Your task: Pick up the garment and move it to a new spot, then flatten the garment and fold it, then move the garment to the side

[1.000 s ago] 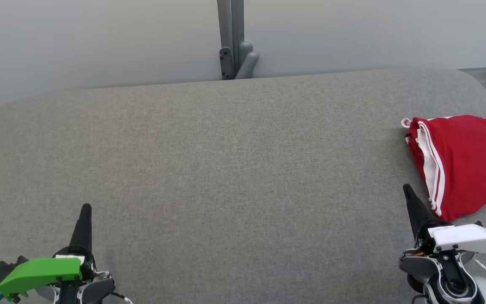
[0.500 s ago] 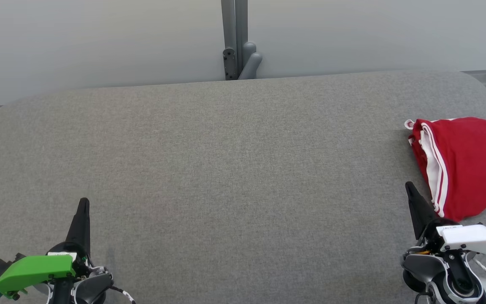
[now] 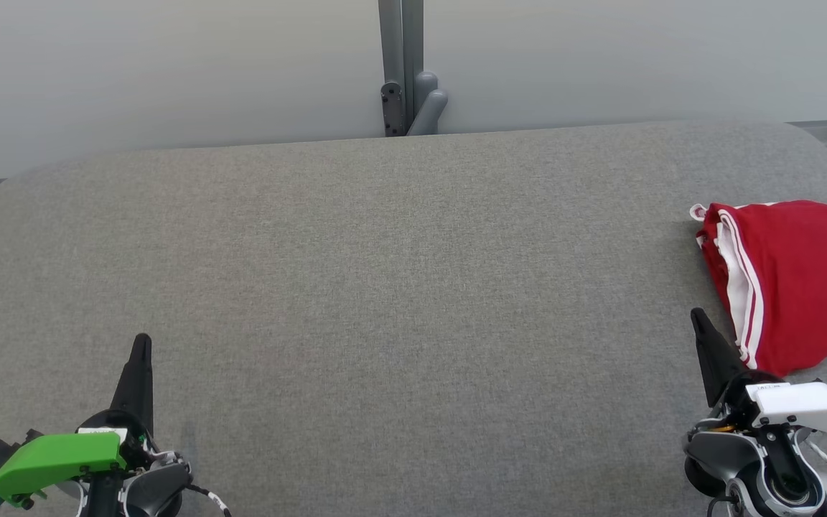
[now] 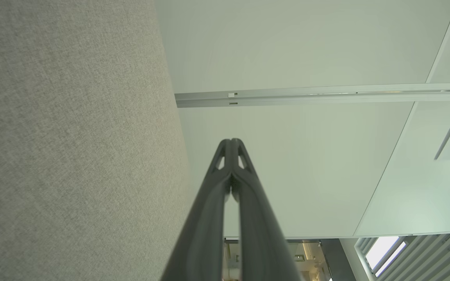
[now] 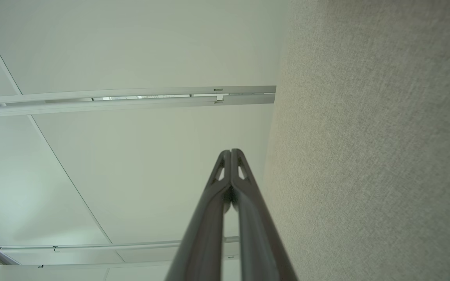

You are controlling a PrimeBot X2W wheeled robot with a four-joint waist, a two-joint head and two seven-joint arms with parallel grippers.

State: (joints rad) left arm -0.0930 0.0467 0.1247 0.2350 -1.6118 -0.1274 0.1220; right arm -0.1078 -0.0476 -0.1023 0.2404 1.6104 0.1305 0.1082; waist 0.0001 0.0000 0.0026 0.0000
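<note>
- Right gripper (image 3: 701, 327): fingers pressed together, nothing between them, hovering low over the table (image 3: 413, 287) and pointing away from the robot.
- Garment (image 3: 794, 280): a red bundle with white stripes (image 3: 740, 287), lying just to the right of this gripper and a little ahead of its tip. Its near corner comes close to the gripper's white housing; whether they touch cannot be told.
- Garment, lie: the striped edge faces the gripper. The stripes run roughly in line with the fingers, leaning slightly rightward toward the robot. The right part runs out of the head view.
- Garment, form: bunched or loosely folded, not spread flat.
- Left gripper (image 3: 141, 348): fingers likewise together and empty. It sits well apart from the garment, with the whole width of bare table between them.
- Judgement: the right arm is much the nearer. Reaching the striped edge likely calls for a short shift rightward and forward, with the fingers parted first.
</note>
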